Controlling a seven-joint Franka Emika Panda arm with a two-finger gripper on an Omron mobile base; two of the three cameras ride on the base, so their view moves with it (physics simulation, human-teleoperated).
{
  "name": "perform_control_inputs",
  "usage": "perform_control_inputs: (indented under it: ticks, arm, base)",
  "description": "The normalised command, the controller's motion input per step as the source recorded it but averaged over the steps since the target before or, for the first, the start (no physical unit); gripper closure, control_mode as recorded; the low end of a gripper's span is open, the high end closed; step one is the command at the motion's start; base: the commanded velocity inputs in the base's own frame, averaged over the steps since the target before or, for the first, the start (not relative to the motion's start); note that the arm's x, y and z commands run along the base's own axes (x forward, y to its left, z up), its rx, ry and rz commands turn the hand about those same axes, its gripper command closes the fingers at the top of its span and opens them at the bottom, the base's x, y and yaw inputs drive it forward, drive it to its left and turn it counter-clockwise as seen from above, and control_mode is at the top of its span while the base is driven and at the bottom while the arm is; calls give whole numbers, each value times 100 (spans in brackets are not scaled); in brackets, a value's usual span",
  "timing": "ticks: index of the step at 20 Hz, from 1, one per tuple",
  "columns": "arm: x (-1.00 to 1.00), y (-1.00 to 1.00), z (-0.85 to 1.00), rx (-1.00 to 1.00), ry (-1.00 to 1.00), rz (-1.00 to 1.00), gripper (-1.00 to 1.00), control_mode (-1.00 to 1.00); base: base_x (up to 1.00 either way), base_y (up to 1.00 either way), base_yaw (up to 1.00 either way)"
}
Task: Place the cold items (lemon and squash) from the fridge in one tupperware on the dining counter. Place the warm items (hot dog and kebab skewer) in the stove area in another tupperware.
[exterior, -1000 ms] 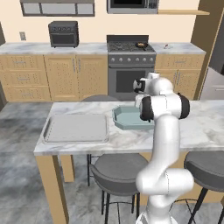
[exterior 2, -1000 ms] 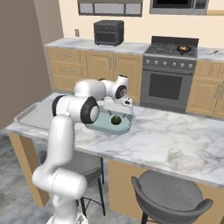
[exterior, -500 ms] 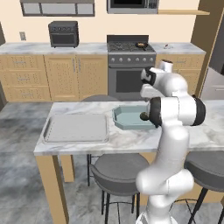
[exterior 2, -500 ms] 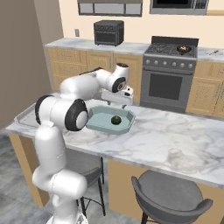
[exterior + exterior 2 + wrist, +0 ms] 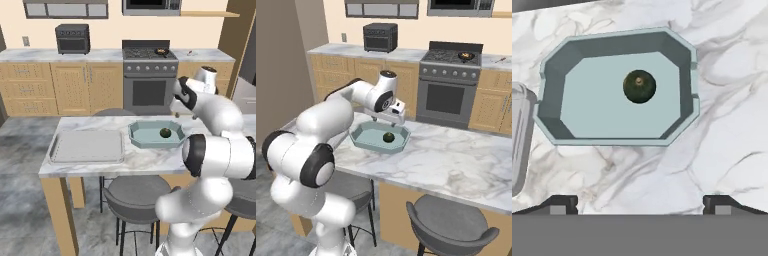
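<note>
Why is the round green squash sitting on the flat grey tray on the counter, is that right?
Not quite. The squash is round and green, but it sits inside the light blue tupperware on the counter, beside the grey tray. The hand view shows it best.

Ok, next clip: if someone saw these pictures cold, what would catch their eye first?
Probably the white arm arching over the marble dining counter, its hand open and empty above the pale blue tupperware. Next, the lone dark green squash sitting inside that container, right of its middle in the hand view. A second, grey tupperware lies flat beside it on the counter.
</note>
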Motion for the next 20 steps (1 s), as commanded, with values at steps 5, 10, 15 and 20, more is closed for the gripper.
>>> perform_control_inputs:
  ticks: [5, 10, 15, 20]
  arm:
    - [-85, 0, 60, 0, 4, -15, -100, -100]
    - [-90, 0, 29, 0, 1, -13, -100, -100]
    - [-91, 5, 17, 0, 0, -15, -100, -100]
    - [-94, 7, 11, 0, 0, -14, -100, -100]
  base:
    - [0, 0, 0]
    - [0, 0, 0]
    - [0, 0, 0]
    - [0, 0, 0]
